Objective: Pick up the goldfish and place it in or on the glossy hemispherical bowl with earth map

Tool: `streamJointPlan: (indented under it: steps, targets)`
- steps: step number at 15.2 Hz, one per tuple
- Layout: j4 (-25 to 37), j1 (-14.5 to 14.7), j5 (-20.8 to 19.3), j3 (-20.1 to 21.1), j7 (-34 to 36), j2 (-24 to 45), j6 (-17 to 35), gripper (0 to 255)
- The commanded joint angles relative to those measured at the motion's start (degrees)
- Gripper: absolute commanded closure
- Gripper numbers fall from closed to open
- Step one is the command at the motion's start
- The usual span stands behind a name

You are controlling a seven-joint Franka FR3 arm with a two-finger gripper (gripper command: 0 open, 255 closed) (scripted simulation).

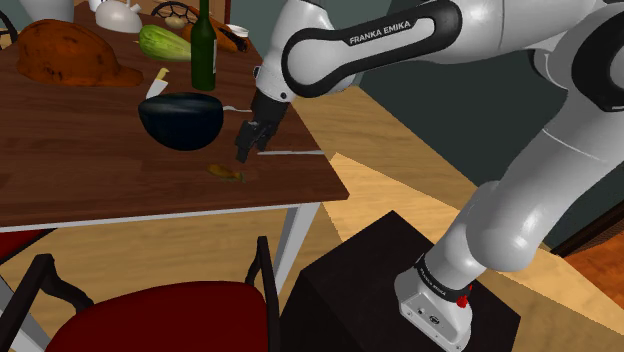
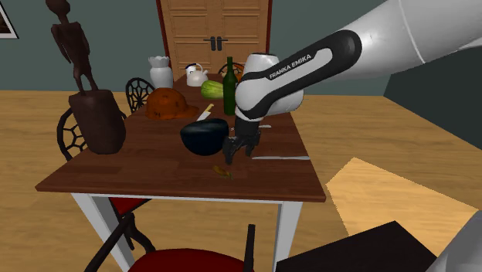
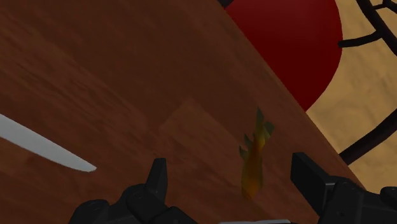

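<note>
The gripper [image 1: 244, 150] hangs just above the wooden tabletop [image 1: 80, 170] with its fingers spread apart and pinching nothing; in the wrist view the small orange goldfish [image 3: 254, 159] lies flat on the wood between them, closer to one finger and touched by neither. The goldfish sits near the tabletop's edge, above a red chair seat [image 3: 286, 44]; the dark, glossy bowl [image 1: 180, 120] stands upright close by, further in from that edge; a silver knife [image 1: 290, 152] lies beside the gripper, and a green bottle [image 1: 204, 50] stands behind the bowl.
</note>
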Motion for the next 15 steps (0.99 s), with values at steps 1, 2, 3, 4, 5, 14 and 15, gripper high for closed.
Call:
streamJointPlan:
  steps: [1, 2, 3, 4, 5, 14, 15]
  targets:
    - [2.7, 1.0, -1.1, 0.9, 0.9, 4.0, 1.9, 0]
    - [4.2, 1.5, -1.7, 1.3, 1.3, 5.9, 2.5, 0]
    - [5.8, 2.1, -2.4, 1.6, 1.8, 7.7, 3.1, 0]
    - [6.3, 2.2, -2.6, 1.7, 1.9, 8.2, 3.2, 0]
    - [6.1, 2.4, -2.7, 1.7, 2.0, 8.7, 3.9, 0]
    - [5.5, 3.1, -3.7, 1.7, 2.7, 12.4, 8.2, 0]
    - [5.5, 3.1, -3.7, 1.7, 2.7, 12.4, 8.2, 0]
